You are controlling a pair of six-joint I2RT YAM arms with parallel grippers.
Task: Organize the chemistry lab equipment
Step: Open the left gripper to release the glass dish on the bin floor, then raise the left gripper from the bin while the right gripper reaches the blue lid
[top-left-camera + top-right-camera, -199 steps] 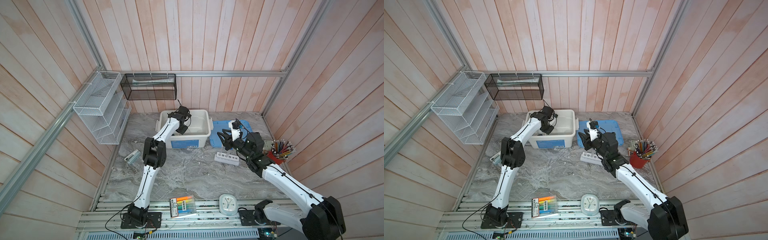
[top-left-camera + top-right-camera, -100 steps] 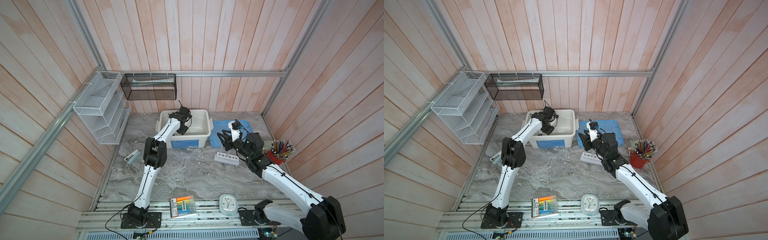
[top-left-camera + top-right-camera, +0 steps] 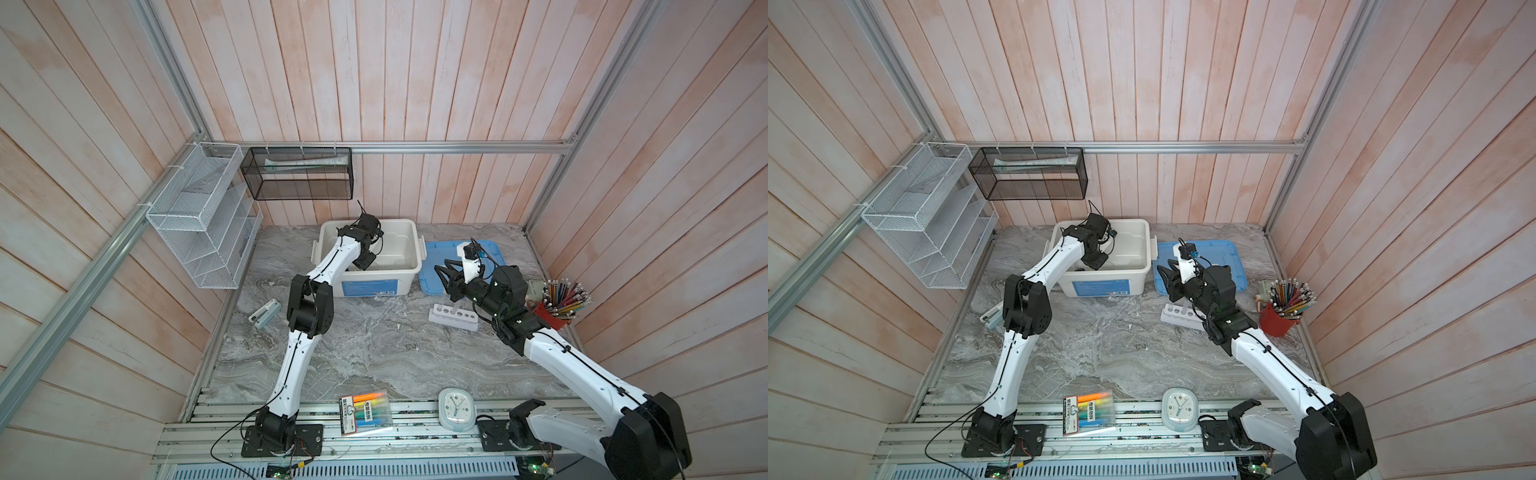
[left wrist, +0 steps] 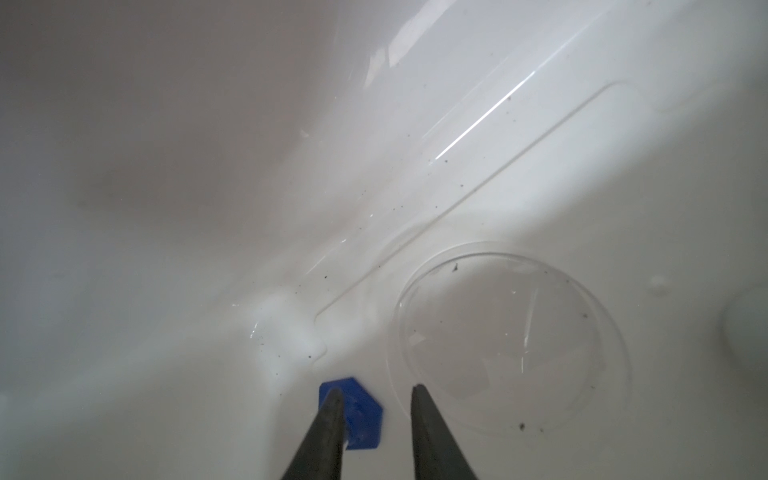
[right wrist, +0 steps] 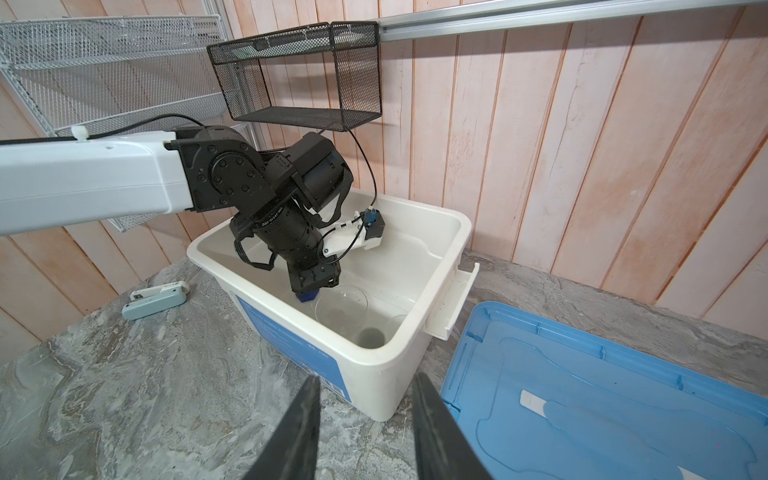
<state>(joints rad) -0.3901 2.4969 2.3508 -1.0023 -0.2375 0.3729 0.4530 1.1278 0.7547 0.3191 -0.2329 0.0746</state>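
Observation:
My left gripper (image 4: pixel 376 390) reaches down into the white bin (image 3: pixel 409 270) and stands open. The blue base of the cylinder (image 4: pixel 361 415) lies on the bin floor just under the jaws, against one finger and clear of the other. Beside it rests the clear round dish (image 4: pixel 507 345). The edge of a small white bowl (image 4: pixel 748 328) shows further along the floor. My right gripper (image 5: pixel 366 377) hovers open and empty over the table by the bin's corner. The white six-hole rack (image 3: pixel 453 318) sits on the table below that arm.
A blue lid (image 5: pixel 602 395) lies flat right of the bin. A red cup of pencils (image 3: pixel 557 309) stands at the right wall. A clock (image 3: pixel 457 409) and a marker pack (image 3: pixel 365 411) sit at the front edge. A small stapler-like object (image 3: pixel 264 313) lies at the left. Wire shelves (image 3: pixel 199 216) hang on the wall.
The left gripper's jaws have parted inside the bin, just above the blue-based cylinder. Neither arm has visibly shifted.

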